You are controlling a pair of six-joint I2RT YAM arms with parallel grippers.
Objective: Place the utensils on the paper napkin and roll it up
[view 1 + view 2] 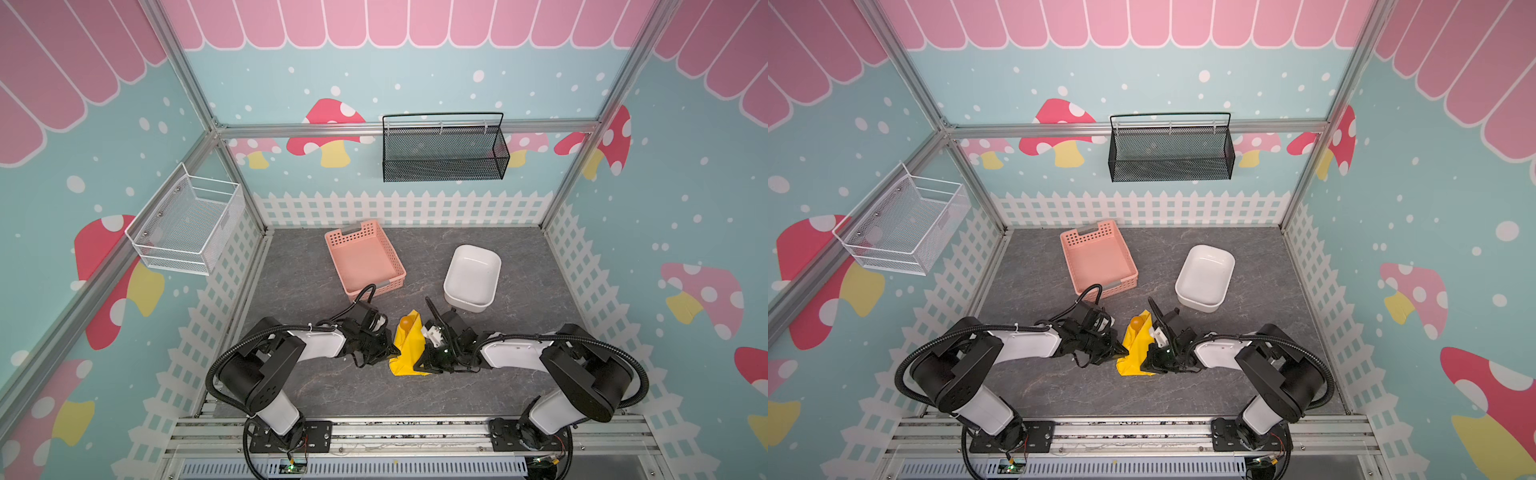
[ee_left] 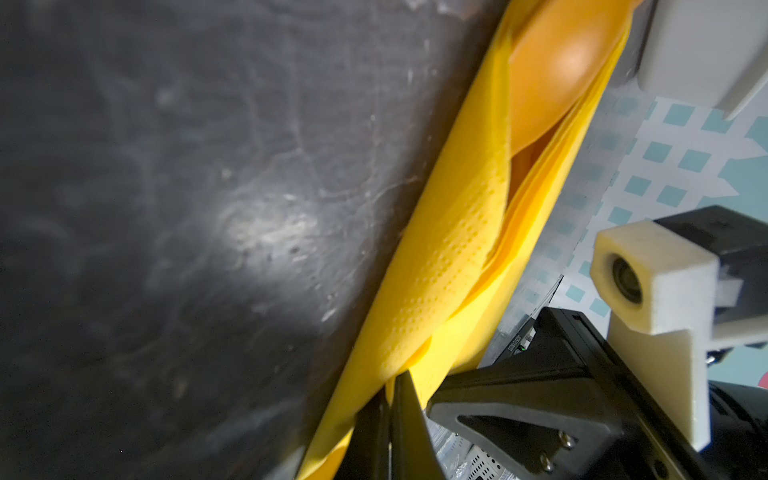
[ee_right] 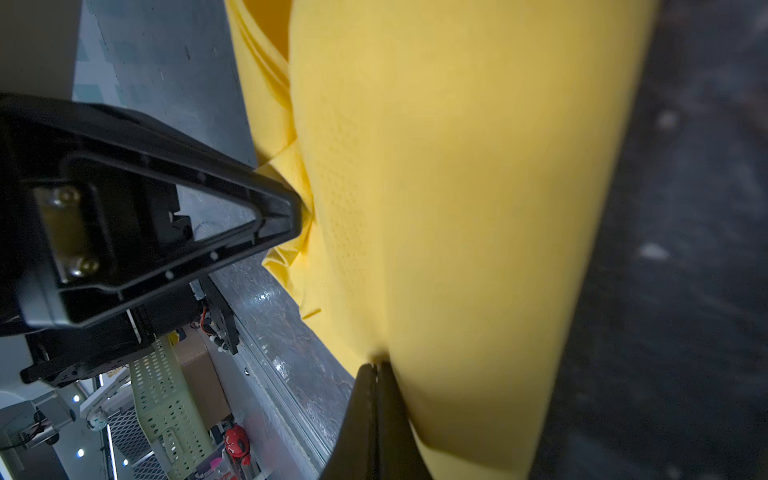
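Note:
The paper napkin (image 1: pixel 409 349) (image 1: pixel 1136 348) lies on the grey tabletop, folded lengthwise into a loose yellow wrap between my two grippers. From its far end pokes an orange spoon bowl (image 1: pixel 406 321) (image 1: pixel 1136 321) (image 2: pixel 552 70); the other utensils are hidden inside the wrap. My left gripper (image 1: pixel 395 353) (image 2: pixel 390 386) is shut on the napkin's left edge (image 2: pixel 440 266). My right gripper (image 1: pixel 419 368) (image 3: pixel 376 368) is shut on the napkin's right side (image 3: pixel 457 208) near its front end, and the paper puckers at its tips.
A pink perforated basket (image 1: pixel 353 233) sits behind the left gripper and a white tub (image 1: pixel 478 248) behind the right one. A black mesh basket (image 1: pixel 444 166) hangs on the back wall and a white wire basket (image 1: pixel 187 232) on the left wall.

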